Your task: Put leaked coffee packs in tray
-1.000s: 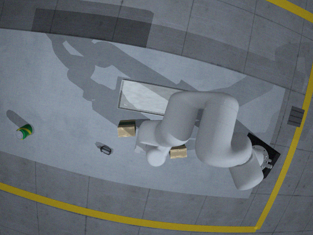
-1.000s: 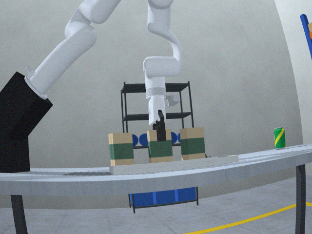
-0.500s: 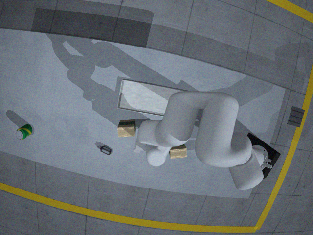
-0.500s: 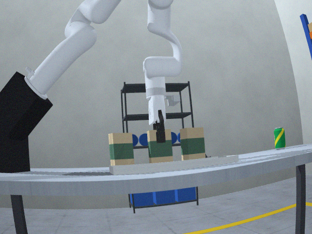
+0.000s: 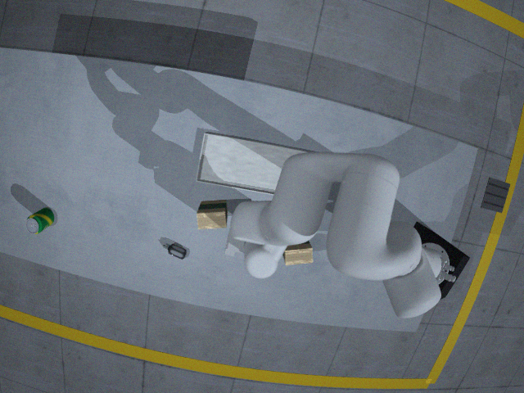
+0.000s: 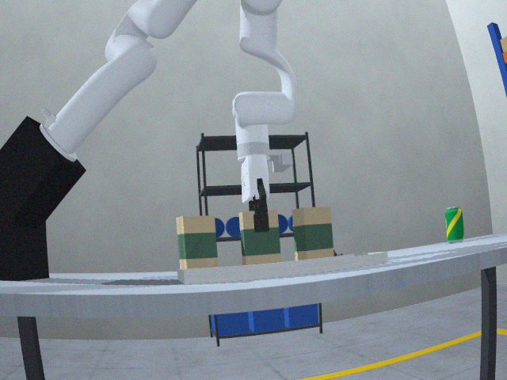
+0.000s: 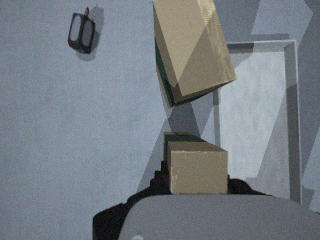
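Observation:
Three tan coffee packs with green bands stand in a row on the table. My gripper (image 6: pixel 260 222) is shut on the top of the middle pack (image 6: pixel 260 237), which stands upright on the table; in the wrist view the middle pack (image 7: pixel 197 166) sits between my fingers. The left pack (image 6: pixel 196 241) and the right pack (image 6: pixel 313 233) stand apart on either side. From above, the arm hides the middle pack; one neighbouring pack (image 5: pixel 211 214) and another (image 5: pixel 298 254) show. The shallow grey tray (image 5: pixel 243 162) lies just beyond the packs and also shows in the wrist view (image 7: pixel 255 115).
A green can (image 5: pixel 40 220) stands far off at one table end and also shows in the side view (image 6: pixel 454 224). A small dark clip-like object (image 5: pixel 176 249) lies on the table near the packs. A black shelf rack (image 6: pixel 253 180) stands behind the table.

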`<state>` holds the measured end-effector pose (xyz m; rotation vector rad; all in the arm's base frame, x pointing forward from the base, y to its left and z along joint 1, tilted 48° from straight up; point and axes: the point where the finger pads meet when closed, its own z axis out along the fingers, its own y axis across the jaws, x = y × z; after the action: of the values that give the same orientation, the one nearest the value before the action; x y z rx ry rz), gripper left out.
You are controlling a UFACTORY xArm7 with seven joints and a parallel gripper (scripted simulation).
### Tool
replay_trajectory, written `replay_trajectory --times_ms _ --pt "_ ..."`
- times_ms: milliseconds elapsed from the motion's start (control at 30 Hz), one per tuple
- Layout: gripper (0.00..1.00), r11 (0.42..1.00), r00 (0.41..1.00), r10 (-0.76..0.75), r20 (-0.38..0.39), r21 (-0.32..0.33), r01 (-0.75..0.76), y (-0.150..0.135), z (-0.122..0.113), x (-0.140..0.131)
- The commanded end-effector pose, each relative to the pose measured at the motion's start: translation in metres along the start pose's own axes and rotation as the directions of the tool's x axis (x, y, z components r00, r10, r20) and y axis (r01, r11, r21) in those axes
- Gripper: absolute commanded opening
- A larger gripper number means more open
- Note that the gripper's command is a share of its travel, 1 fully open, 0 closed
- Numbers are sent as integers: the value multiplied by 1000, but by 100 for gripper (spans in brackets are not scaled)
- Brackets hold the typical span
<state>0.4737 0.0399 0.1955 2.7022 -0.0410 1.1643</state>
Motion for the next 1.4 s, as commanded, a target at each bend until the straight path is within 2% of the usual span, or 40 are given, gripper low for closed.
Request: replay_trajectory --times_ms 0,1033,1067,1367 --pt "23 1000 1000 0 -2 1 0 -1 0 1" --pt "23 1000 1000 0 -2 1 0 -1 0 1" --pt "83 1000 1000 0 -2 1 0 -1 0 1" --pt "83 1000 1000 0 -2 1 0 -1 0 1"
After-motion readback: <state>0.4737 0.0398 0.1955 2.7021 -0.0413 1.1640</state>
